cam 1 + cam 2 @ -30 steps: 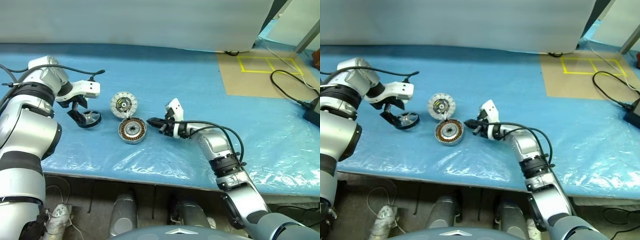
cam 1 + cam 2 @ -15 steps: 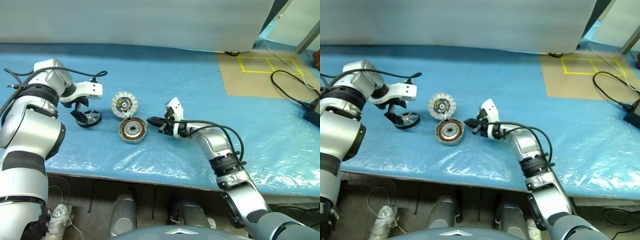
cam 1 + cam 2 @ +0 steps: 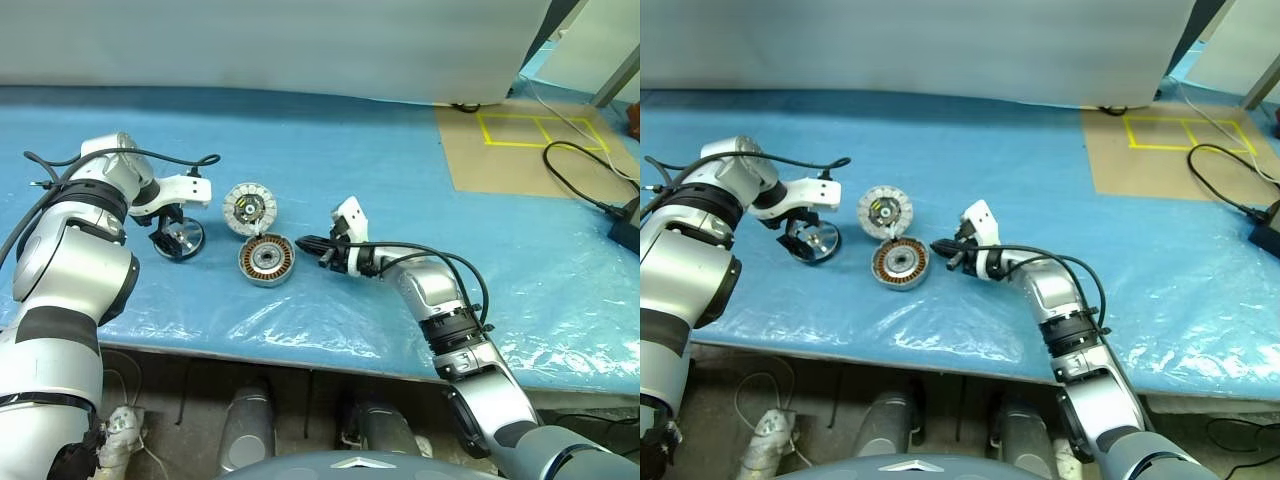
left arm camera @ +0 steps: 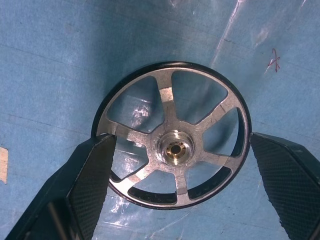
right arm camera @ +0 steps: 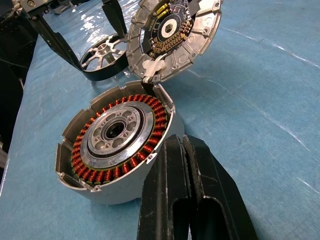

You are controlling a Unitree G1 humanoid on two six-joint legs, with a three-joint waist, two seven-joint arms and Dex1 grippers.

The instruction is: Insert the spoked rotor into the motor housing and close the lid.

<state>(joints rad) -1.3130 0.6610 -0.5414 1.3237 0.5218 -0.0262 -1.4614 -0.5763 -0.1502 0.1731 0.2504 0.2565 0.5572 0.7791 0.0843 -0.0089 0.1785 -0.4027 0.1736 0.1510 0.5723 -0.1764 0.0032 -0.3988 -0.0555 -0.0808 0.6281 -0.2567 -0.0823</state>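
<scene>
**Rotor framed by spread fingers**

The spoked rotor, silver spokes inside a black rim, is lying flat on the blue sheet between the left gripper's wide-apart fingers. The right gripper, fingers pressed together and empty, is sitting beside the copper-wound motor housing, whose lid is standing hinged back.

The spoked rotor is showing bright, brushed silver metal on its spokes, a brassy hub and a dark glossy rim. The motor housing is gleaming with a pale machined metal shell, shiny copper-brown wire windings and a polished steel centre. Its hinged lid is looking like cast silver metal around a dark circuit board. The tabletop is wearing blue cloth under crinkled, glossy clear plastic film. The left claw fingers are appearing matt black and finely textured.
</scene>
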